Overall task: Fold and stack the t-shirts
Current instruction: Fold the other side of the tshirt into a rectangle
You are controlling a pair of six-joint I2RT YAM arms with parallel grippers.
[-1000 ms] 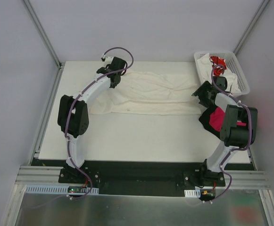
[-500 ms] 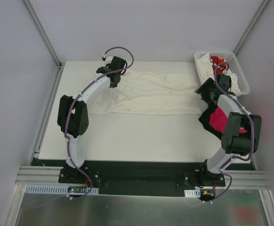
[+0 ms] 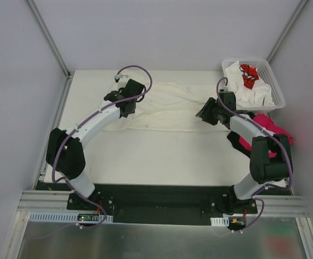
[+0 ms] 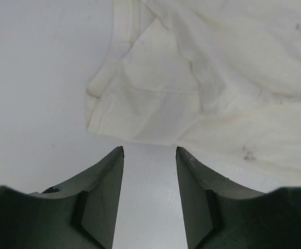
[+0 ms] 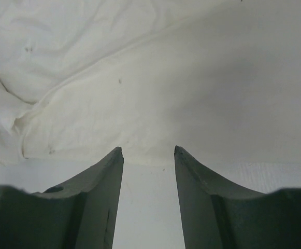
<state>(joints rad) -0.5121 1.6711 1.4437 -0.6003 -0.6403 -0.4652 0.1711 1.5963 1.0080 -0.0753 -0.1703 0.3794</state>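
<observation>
Two shirts at the right edge of the table (image 3: 161, 156) are half hidden. The right arm crosses the pink shirt (image 3: 269, 125), and the black shirt (image 3: 236, 142) shows only as a dark strip beside that arm. In the basket (image 3: 244, 60) at the far right corner, the printed shirt (image 3: 248, 75) is bunched up and its red print cannot be read. Both wrist views cut the cream shirt (image 3: 172, 105) off at their frames.

The cream shirt lies lengthwise across the far half of the table, wrinkled, with its near hem running roughly straight. Bare tabletop shows between that hem and the arm bases, and a narrower strip shows to the shirt's left.

The left arm bends its elbow out to the left, and its forearm slants toward the shirt's left end. The left claw (image 4: 149, 150) stands moderately apart with nothing between its fingers. Only tabletop shows in the gap, and the hem and a folded flap lie just past the tips.

The right arm's elbow sits near the right edge, with its forearm reaching far-left to the shirt's right end. The right claw (image 5: 148, 150) is likewise parted and holds nothing, with the hem crossing just beyond its tips. Whether either claw's tips touch the cloth cannot be told.
</observation>
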